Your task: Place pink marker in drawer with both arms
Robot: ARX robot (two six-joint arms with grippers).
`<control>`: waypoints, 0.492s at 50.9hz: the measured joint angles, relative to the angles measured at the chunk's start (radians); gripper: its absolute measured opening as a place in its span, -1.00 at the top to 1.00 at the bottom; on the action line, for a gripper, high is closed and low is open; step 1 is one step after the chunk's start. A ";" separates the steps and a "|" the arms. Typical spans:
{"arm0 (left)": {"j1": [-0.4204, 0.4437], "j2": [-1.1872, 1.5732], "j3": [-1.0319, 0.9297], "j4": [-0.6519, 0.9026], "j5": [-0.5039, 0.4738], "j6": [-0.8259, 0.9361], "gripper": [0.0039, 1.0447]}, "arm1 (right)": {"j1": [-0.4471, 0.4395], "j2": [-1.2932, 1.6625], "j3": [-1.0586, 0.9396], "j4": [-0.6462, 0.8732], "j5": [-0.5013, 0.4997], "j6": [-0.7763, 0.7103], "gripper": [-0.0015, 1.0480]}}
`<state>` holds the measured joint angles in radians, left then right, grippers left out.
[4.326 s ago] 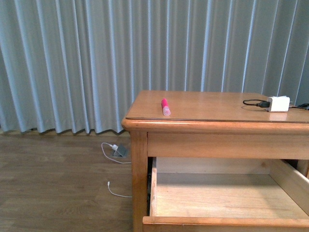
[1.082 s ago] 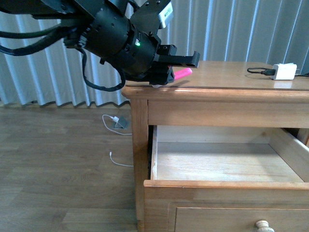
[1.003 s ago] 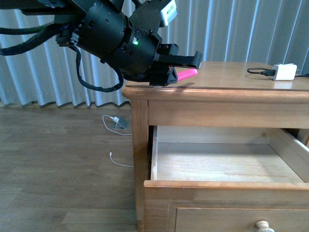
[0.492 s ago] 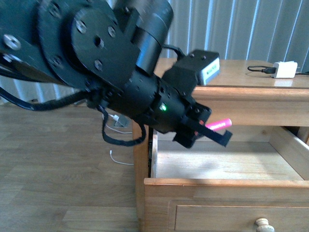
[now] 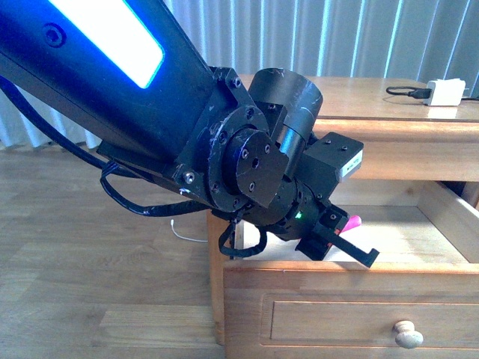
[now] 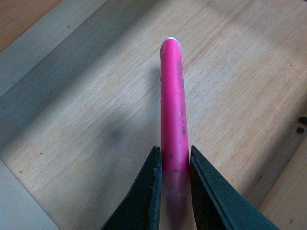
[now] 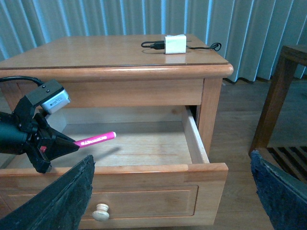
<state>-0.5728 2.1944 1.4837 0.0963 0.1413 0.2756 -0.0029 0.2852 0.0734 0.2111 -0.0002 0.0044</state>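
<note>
Well over the open drawer, the left gripper clamps the marker by its cap end, clear of the pale floor; lowering it closer before release should limit rolling.

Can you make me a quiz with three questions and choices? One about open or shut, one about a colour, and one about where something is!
1. The drawer is:
A. shut
B. pulled open
C. taken right out

2. What colour is the marker that the left gripper holds?
A. green
B. yellow
C. pink

3. Where is the white charger?
A. on the chest top
B. in the drawer
C. in the left gripper

Answers:
1 B: the drawer's pale inside shows in front of the chest.
2 C: a bright pink barrel sticks out between the closed fingers.
3 A: the charger sits up on the chest top, away from the drawer.
</note>
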 joint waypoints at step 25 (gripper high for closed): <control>0.079 -0.210 -0.198 0.160 -0.089 -0.066 -0.92 | 0.000 0.000 0.000 0.000 0.000 0.000 -0.84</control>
<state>-0.4934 1.9842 1.2861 0.2565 0.0521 0.2096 -0.0029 0.2852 0.0734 0.2111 -0.0002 0.0044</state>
